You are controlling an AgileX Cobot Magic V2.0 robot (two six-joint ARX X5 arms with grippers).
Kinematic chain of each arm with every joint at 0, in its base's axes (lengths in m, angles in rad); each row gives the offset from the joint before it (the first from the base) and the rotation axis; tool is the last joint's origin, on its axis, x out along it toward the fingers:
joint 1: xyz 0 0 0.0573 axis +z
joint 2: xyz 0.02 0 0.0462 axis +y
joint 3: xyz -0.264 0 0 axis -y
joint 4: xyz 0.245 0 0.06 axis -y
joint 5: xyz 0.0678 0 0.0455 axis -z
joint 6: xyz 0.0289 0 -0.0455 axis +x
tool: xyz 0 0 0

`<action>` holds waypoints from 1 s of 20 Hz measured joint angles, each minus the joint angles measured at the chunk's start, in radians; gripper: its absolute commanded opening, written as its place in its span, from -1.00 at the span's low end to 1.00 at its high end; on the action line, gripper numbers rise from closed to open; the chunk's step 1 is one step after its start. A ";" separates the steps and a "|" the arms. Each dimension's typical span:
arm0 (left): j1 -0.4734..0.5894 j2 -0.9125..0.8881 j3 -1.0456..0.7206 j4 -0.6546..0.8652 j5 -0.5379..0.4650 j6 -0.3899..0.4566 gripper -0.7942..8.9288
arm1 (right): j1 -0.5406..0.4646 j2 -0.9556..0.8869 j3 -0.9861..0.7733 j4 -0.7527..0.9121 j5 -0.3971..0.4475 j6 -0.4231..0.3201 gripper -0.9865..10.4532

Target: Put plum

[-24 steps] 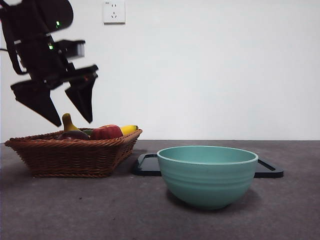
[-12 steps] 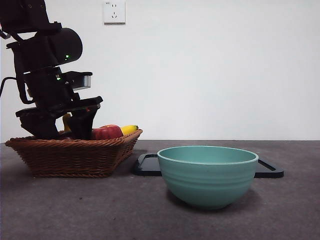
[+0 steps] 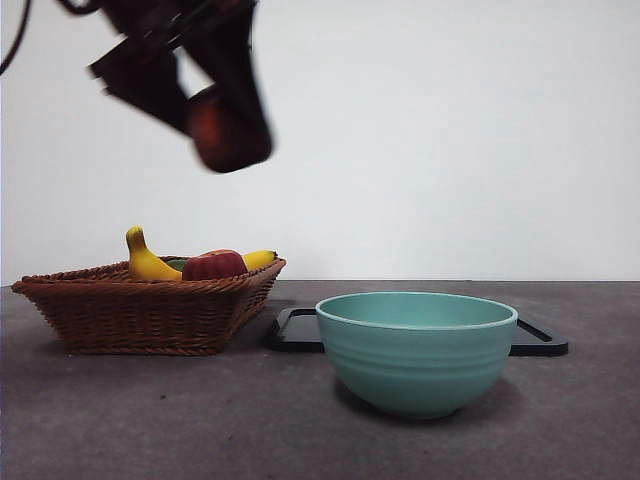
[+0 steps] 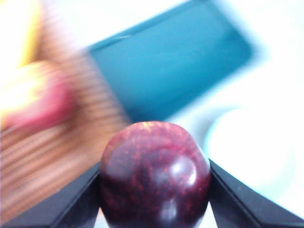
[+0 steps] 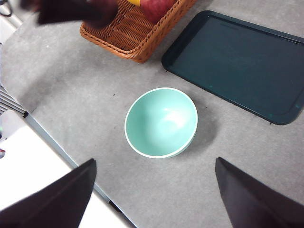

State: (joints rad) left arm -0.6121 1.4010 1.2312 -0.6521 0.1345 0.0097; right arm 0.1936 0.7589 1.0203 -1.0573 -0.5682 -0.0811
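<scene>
Two black jaws of the left gripper (image 4: 154, 190) press against either side of the plum (image 4: 155, 175), a glossy dark maroon fruit. In the front view the plum (image 3: 228, 130) hangs high in the air, blurred, at about one o'clock from the wicker basket (image 3: 150, 308). The basket holds a banana (image 3: 147, 262) and a red apple (image 3: 213, 265). A green bowl (image 3: 417, 350) stands at four o'clock from the basket, with a dark tray (image 3: 295, 330) behind it. The right gripper (image 5: 154, 190) is spread wide, empty, high over the table, off to the side of the bowl (image 5: 161, 122).
</scene>
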 measured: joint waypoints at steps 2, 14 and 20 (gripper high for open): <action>-0.105 0.015 0.000 0.024 0.002 0.000 -0.27 | 0.000 0.000 0.000 0.000 0.016 0.000 -0.13; -0.297 0.315 0.000 0.194 -0.032 0.010 -0.27 | 0.000 0.000 0.000 0.000 0.019 0.000 -0.13; -0.313 0.403 0.000 0.223 -0.084 0.046 -0.27 | 0.000 0.000 0.000 0.000 0.019 0.000 -0.13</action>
State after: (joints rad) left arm -0.9253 1.8042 1.2316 -0.4294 0.0505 0.0555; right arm 0.1936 0.7589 1.0203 -1.0576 -0.5488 -0.0807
